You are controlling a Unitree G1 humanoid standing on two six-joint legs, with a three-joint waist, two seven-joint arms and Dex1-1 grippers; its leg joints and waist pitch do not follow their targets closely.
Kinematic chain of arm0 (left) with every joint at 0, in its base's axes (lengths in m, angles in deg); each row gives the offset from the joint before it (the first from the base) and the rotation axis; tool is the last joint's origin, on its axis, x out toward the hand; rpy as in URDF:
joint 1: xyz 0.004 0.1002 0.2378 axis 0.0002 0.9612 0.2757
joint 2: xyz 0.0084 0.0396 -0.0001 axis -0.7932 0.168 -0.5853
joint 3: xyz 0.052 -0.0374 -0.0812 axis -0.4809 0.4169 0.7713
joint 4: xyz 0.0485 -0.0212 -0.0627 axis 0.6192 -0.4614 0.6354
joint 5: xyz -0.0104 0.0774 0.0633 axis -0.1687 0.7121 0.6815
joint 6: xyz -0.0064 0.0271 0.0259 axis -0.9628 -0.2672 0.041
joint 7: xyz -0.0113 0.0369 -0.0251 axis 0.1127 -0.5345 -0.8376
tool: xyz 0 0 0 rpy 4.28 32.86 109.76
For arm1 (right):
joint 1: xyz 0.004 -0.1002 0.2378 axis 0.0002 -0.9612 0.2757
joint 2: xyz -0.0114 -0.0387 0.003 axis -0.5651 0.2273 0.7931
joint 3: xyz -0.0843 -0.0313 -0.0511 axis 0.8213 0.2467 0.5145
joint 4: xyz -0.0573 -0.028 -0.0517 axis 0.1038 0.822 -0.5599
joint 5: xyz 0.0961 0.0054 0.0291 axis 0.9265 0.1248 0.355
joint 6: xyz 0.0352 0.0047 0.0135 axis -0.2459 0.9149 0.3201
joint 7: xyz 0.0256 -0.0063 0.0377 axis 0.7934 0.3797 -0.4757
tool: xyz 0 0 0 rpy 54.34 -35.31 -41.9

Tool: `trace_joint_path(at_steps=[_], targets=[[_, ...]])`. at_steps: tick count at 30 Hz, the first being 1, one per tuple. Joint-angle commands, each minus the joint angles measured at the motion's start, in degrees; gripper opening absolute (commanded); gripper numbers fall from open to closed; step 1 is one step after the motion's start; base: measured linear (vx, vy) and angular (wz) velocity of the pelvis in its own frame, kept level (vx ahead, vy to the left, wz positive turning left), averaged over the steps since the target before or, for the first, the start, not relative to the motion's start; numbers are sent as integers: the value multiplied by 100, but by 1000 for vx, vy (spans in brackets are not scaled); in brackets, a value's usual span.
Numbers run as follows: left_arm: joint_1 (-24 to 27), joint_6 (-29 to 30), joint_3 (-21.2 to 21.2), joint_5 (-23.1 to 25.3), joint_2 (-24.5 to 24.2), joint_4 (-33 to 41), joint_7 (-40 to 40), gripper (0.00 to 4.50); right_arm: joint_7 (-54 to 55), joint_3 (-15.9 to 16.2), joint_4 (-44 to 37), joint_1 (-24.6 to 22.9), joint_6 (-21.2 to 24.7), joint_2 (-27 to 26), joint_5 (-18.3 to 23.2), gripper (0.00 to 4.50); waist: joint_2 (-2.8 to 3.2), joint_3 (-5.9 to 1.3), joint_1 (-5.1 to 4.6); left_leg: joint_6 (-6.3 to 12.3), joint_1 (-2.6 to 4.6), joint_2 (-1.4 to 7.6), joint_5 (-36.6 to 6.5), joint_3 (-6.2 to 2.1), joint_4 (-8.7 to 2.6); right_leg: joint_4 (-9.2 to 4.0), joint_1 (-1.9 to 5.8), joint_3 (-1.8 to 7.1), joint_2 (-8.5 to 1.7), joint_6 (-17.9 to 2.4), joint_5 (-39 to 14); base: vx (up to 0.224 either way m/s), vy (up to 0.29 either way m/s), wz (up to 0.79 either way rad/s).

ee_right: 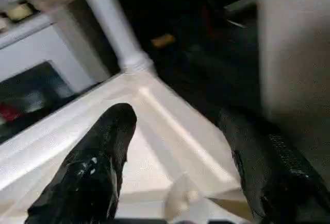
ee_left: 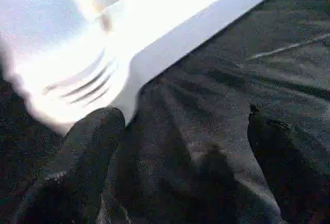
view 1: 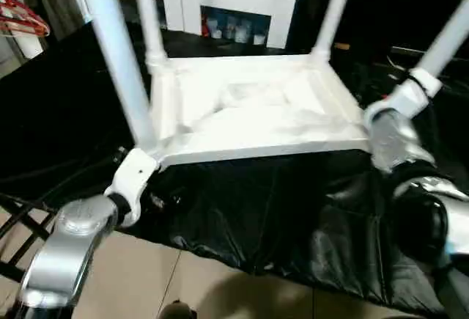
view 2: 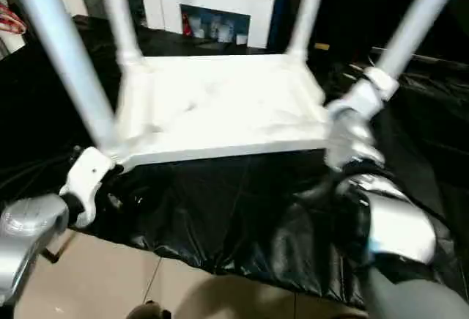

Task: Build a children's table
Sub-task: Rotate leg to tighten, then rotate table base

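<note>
White plastic, top to bottom: the children's table point(view 1: 249, 110) lies upside down on a black sheet point(view 1: 278, 224) spread over the counter, its ribbed, rimmed underside facing up. The rectangular top runs with its long axis across the robot's front, side to side, and all four tapered legs stand in their corner sockets, pointing up and splaying slightly outward past the head pictures' upper edge. Behind it stands a white cabinet point(view 1: 220, 0) with glass doors and small things on its shelves.

The left hand point(ee_left: 175, 152) sits low at the near left corner of the top, at the foot of the near left leg point(view 1: 117, 62). Its wrist view shows what the head views cannot: the two black fingers stand wide apart, one fingertip point(ee_left: 98, 131) just under the white rim at that corner, the other over bare black sheet, with nothing between them.

The right hand point(ee_right: 175, 147) is up at the near right leg point(view 1: 447, 40). From the head views only the silver wrist and white cuff show beside that leg; the right wrist view looks down into the underside toward the far right leg point(ee_right: 111, 23), its fingers parted with nothing between them, the near right leg a pale blur just outside one finger. Whether that finger touches the leg I cannot tell.
</note>
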Motion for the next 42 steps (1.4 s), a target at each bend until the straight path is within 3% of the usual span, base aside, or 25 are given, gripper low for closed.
trace_joint_path(at_steps=[1,3,5,8,10,12,14,17,19,21,24,26,28,29,31,32,33,34,35,37,42], targets=[[206,-122,268,-130,181,276,-286,442,-932,208,-254,-279,131,5,-113,308,102,-442,-63,159,-35,47,-1018,11,-390,-314,368,182,-217,-1238,-341,0,0,0],[328,-211,427,-110,322,329,-523,442,-1446,313,-517,-516,235,-12,-79,308,95,-426,-102,277,-32,54,-1049,14,-395,-356,367,180,-204,-1296,-487,0,0,0],[395,-354,639,-128,517,350,-814,442,-1895,598,-980,-899,277,-19,-143,308,120,-422,-108,304,-4,68,-1107,16,-395,-398,348,182,-206,-1293,-633,0,0,0],[373,-493,771,-205,636,335,-962,442,-2147,888,-1539,-1341,401,-14,-199,308,107,-418,-102,331,6,61,-1046,6,-396,-401,347,183,-198,-1301,-679,0,0,0],[137,-632,899,-354,734,142,-1007,442,-2267,1134,-2312,-1968,685,8,-328,308,105,-403,-88,337,5,56,-1088,6,-409,-430,350,185,-191,-1227,-838,0,0,0],[-201,-759,1002,-499,757,-188,-969,442,-2137,1152,-2813,-2396,1069,7,-305,308,144,-409,-38,263,74,49,-1218,9,-419,-474,301,199,-188,-1108,-1157,0,0,0],[-399,-879,1051,-584,771,-405,-915,450,-2079,1138,-3070,-2587,1310,-12,-268,334,126,-410,-45,196,60,59,-1298,-8,-441,-457,310,201,-197,-1104,-1196,0,0,0],[-747,-1136,1085,-656,743,-821,-804,450,-2021,1170,-3466,-2857,1631,-48,-201,353,151,-417,-52,137,41,48,-1354,-26,-457,-476,317,202,-210,-958,-1412,0,0,0],[-1161,-1342,1114,-711,662,-1380,-682,450,-2016,1342,-3950,-3118,2058,-45,-197,372,144,-407,-44,138,56,13,-1301,-15,-460,-517,301,208,-189,-764,-1517,0,0,0],[-1498,-1498,1118,-671,526,-1893,-579,450,-2083,1544,-4127,-3222,2356,-31,-302,387,144,-421,-66,93,30,16,-1246,-27,-465,-504,318,196,-202,-751,-1488,0,0,0],[-1726,-1590,1148,-753,474,-2193,-410,450,-2057,1663,-4155,-3235,2507,-44,-427,418,140,-425,-84,41,24,24,-1196,-27,-466,-507,311,200,-226,-756,-1554,0,0,0],[-2086,-1545,1178,-1152,411,-2560,258,450,-2019,1832,-3802,-3066,2520,-107,-680,418,127,-447,-88,24,34,33,-1078,-13,-451,-476,311,213,-231,-866,-1324,0,0,0],[-2142,-1502,1175,-1257,392,-2622,449,450,-1990,1848,-3697,-3006,2482,-127,-731,418,141,-459,-88,9,35,26,-934,-6,-444,-436,304,213,-241,-1029,-1102,0,0,0],[-2205,-1441,1154,-1390,350,-2724,720,450,-1932,1867,-3652,-2953,2509,-154,-761,418,110,-453,-95,23,32,41,-927,4,-437,-416,305,217,-232,-1109,-872,0,0,0],[-2292,-983,1039,-1851,129,-2818,1631,450,-1943,2049,-3270,-2657,2452,-213,-898,418,80,-451,-98,51,26,28,-904,12,-443,-395,318,211,-241,-1160,-920,0,0,0],[-2297,-819,1035,-1983,78,-2813,1822,450,-1951,2084,-3166,-2580,2425,-229,-926,418,102,-457,-96,33,46,31,-906,15,-440,-374,309,215,-252,-1197,-904,0,0,0],[-2279,-626,1023,-2124,5,-2768,2035,450,-1964,2089,-3024,-2478,2380,-264,-933,418,66,-447,-105,48,44,44,-906,20,-449,-374,307,215,-247,-1243,-889,0,0,0],[-2260,-471,1000,-2253,-70,-2726,2248,450,-1988,2085,-2879,-2373,2323,-300,-945,418,98,-443,-96,46,48,49,-936,26,-449,-371,304,220,-256,-1283,-901,0,0,0],[-2235,-306,988,-2384,-135,-2674,2434,450,-1996,2085,-2738,-2276,2259,-339,-967,418,43,-439,-98,55,51,54,-931,39,-447,-372,297,222,-258,-1295,-907,0,0,0],[-2117,147,921,-2756,-286,-2386,2837,450,-2040,2118,-2439,-2068,2114,-422,-1026,418,87,-431,-69,39,64,70,-946,40,-458,-357,293,222,-255,-1350,-866,0,0,0],[-1689,1053,562,-3483,-583,-1366,3446,450,-2146,2242,-2065,-1805,1905,-599,-1147,418,81,-402,-100,-80,39,86,-1198,20,-497,-359,319,224,-273,-1327,-1069,0,0,0]])
